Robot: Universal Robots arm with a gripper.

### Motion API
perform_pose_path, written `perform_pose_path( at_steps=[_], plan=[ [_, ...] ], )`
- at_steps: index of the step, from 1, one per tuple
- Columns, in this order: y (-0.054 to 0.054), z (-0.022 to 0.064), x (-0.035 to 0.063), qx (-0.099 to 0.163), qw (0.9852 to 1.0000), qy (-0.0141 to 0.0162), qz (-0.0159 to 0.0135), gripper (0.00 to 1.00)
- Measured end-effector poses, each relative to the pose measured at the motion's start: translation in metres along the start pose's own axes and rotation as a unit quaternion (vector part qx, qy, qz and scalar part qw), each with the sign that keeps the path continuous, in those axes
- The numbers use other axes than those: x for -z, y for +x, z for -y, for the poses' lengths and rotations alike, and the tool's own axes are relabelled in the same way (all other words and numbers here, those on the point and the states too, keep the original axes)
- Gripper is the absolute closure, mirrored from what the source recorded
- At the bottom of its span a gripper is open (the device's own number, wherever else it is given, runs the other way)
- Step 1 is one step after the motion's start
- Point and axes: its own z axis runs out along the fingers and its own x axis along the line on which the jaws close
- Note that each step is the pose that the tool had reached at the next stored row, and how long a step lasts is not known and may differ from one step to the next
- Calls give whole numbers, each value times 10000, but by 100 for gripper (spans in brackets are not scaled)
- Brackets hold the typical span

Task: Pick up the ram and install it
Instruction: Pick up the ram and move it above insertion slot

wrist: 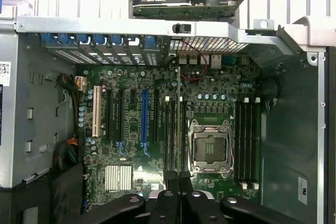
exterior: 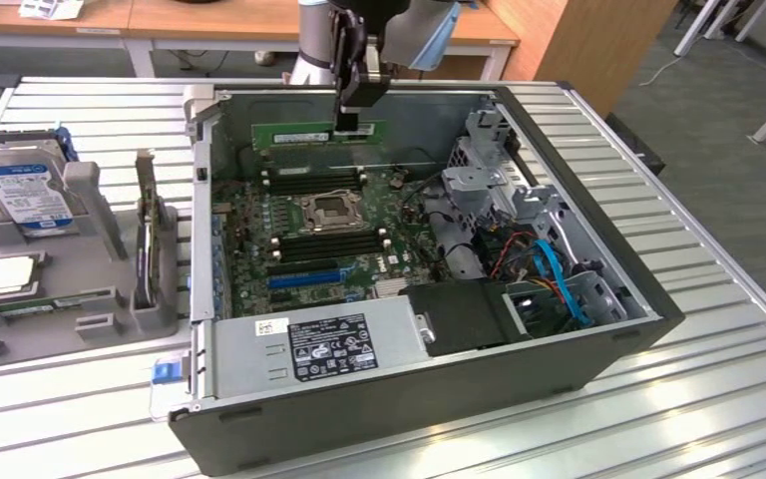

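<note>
As it's hovering above the open computer case [exterior: 490, 399], the gripper [exterior: 351, 122] is pinching the ram [exterior: 290, 134] near 1 end. That stick is standing on edge, long axis lying level, pointing toward the exterior view's left.

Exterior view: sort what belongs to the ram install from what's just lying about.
Job: ram, held by the gripper over the motherboard; case.
Lying about: hard drive, processor, grey holder.
</note>
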Motion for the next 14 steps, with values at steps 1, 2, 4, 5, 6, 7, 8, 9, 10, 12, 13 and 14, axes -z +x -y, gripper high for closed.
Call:
perform_pose_path(
  at_steps=[1,2,4,5,6,7,8,9,10,12,13,14],
  plan=[
    [0,0,0,-1,10000,0,0,89],
    [0,0,0,-1,10000,0,0,89],
    [-1,15,1,-1,10000,0,0,89],
    [-1,31,1,-1,10000,0,0,89],
    [-1,49,2,-1,10000,0,0,89],
    [0,68,2,-1,10000,0,0,89],
    [-1,86,3,-1,10000,0,0,89],
    [-1,103,4,-1,10000,0,0,89],
    [0,119,4,-1,10000,0,0,89],
    [0,148,5,0,10000,0,0,89],
    [0,160,6,0,10000,0,0,89],
    [-1,170,7,0,10000,0,0,89]
  ],
)
